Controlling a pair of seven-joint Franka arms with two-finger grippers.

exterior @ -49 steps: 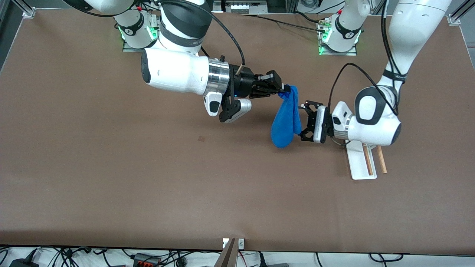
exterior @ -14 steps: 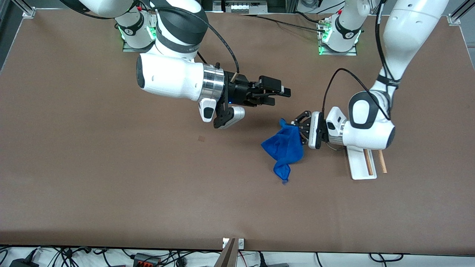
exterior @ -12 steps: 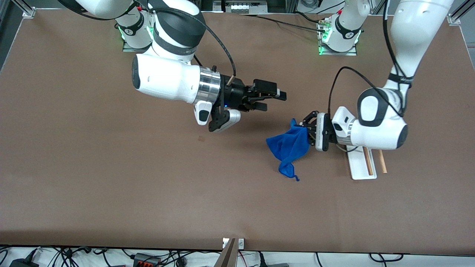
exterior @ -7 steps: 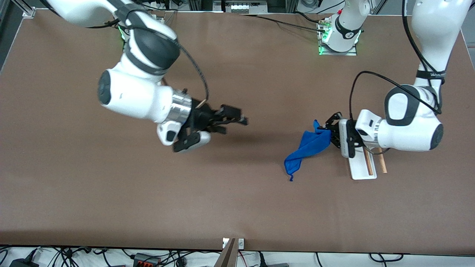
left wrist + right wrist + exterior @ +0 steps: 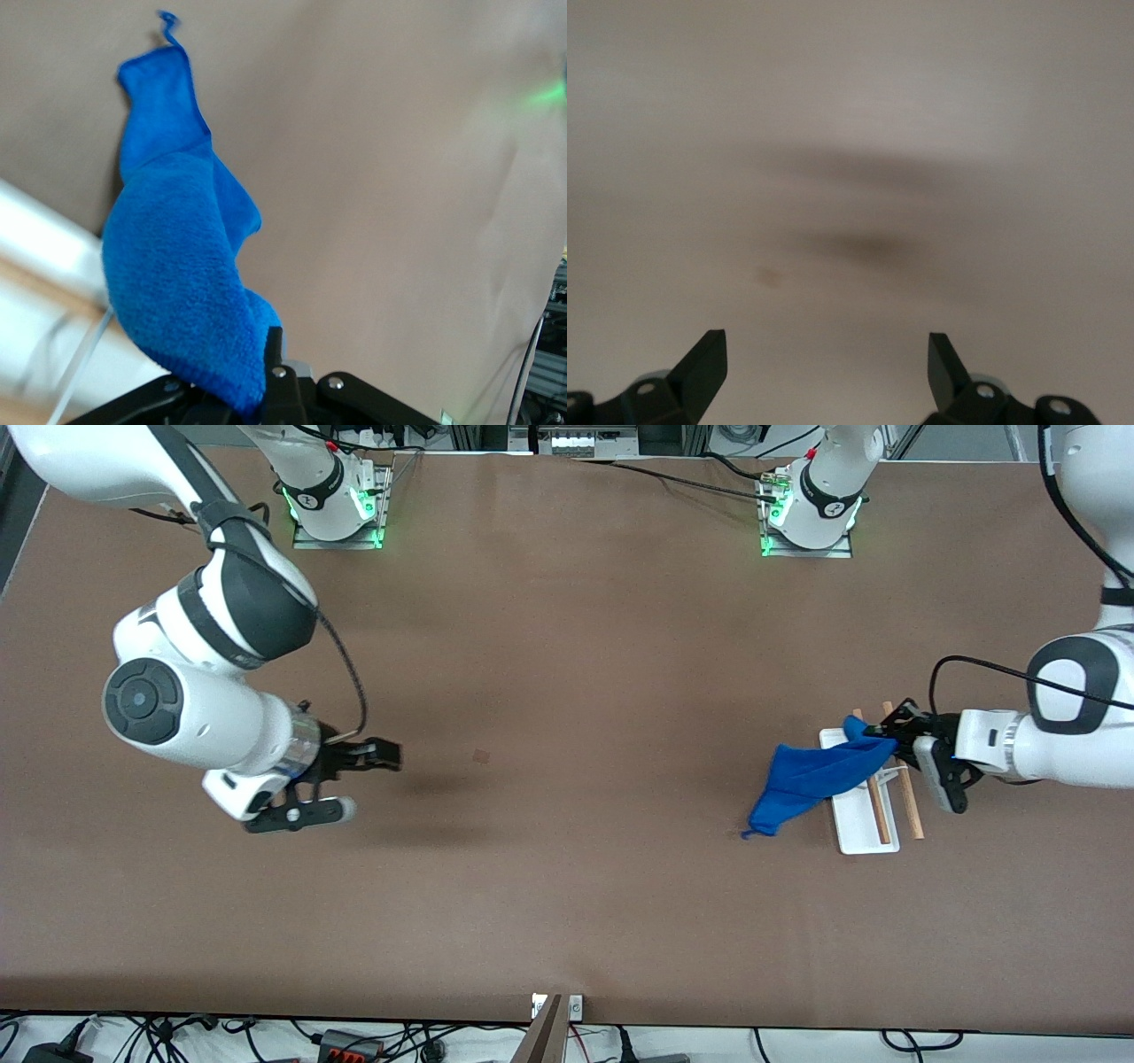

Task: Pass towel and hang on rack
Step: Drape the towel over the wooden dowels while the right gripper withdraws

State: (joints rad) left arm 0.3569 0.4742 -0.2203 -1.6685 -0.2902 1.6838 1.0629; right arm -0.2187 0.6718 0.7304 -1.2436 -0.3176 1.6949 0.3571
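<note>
We see a brown table [image 5: 567, 646], with a small dark square mark [image 5: 481, 756] on it near its middle. Along the edge nearest the front camera, we make out tangled cables [image 5: 177, 1036] and a small white bracket [image 5: 557, 1005].

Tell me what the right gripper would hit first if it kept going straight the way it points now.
The table top: the right gripper, jaws open and empty, points almost straight down at bare table. The towel is not in that line, but far off to the side.
</note>
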